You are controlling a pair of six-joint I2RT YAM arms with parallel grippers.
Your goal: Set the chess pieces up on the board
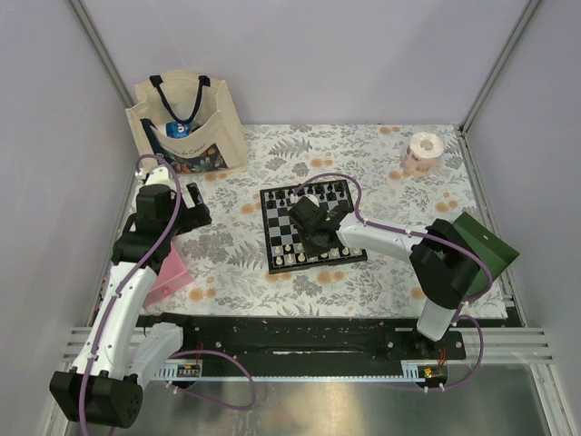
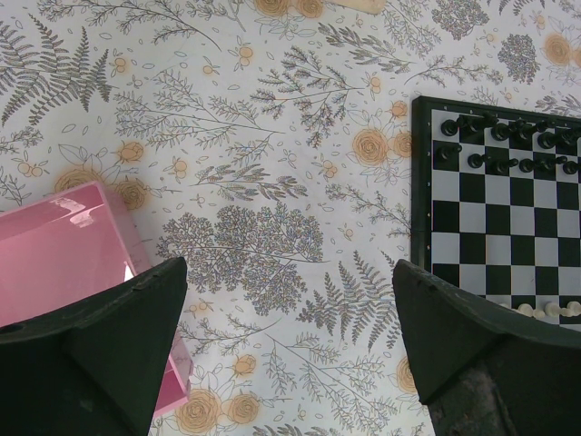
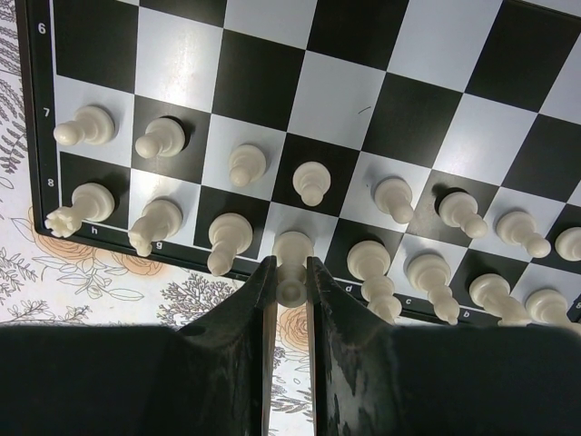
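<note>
The board (image 1: 311, 227) lies mid-table on the flowered cloth. In the right wrist view, cream-white pieces stand in two rows along the board's (image 3: 363, 100) near edge. My right gripper (image 3: 290, 277) is shut on a cream-white piece (image 3: 292, 263) that stands on its back-row square. In the top view the right gripper (image 1: 318, 238) sits over the board's near side. Black pieces (image 2: 508, 145) line the board's (image 2: 495, 236) far edge in the left wrist view. My left gripper (image 2: 290, 318) is open and empty above the cloth, left of the board; it also shows in the top view (image 1: 195, 213).
A pink box (image 1: 168, 272) lies by the left arm, also in the left wrist view (image 2: 68, 263). A tote bag (image 1: 186, 123) stands at the back left, a paper roll (image 1: 422, 153) at the back right, a dark green box (image 1: 481, 241) at the right edge.
</note>
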